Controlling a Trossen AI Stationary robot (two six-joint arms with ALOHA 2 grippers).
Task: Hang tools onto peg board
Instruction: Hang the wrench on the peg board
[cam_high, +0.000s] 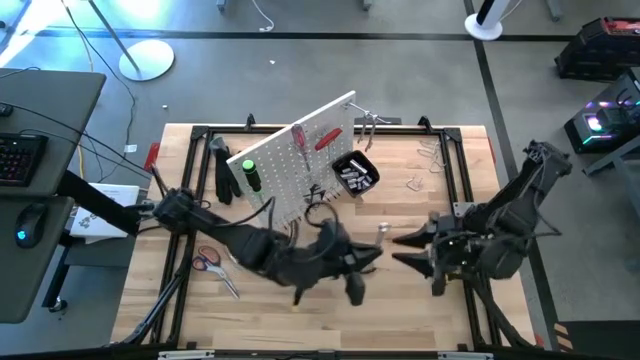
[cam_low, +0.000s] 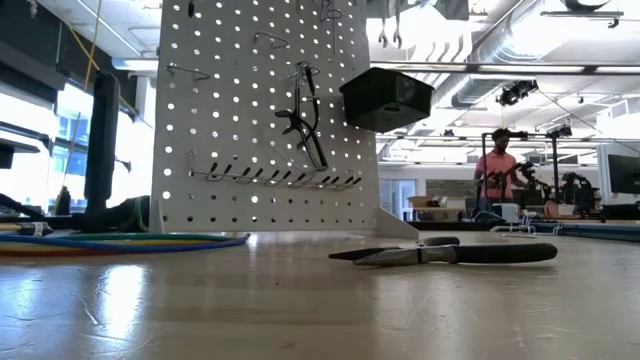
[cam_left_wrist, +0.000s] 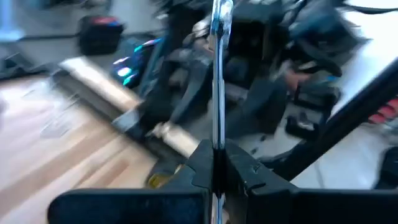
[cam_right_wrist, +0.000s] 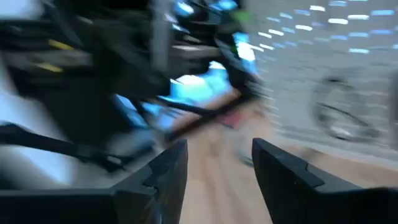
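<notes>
Wooden table (cam_high: 250, 320), white peg board (cam_high: 300, 160) at twelve o'clock. Left claw (cam_left_wrist: 214, 163), centre, pinches a thin, stiff, slippery steel wrench (cam_left_wrist: 219, 74) low on its shank. Right claw (cam_right_wrist: 219, 165), three o'clock, gapes empty.

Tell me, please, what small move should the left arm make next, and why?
Probably carry the wrench to the right gripper, to hand it over. The left gripper is shut on it, upright, while the right gripper is open and empty.
</notes>
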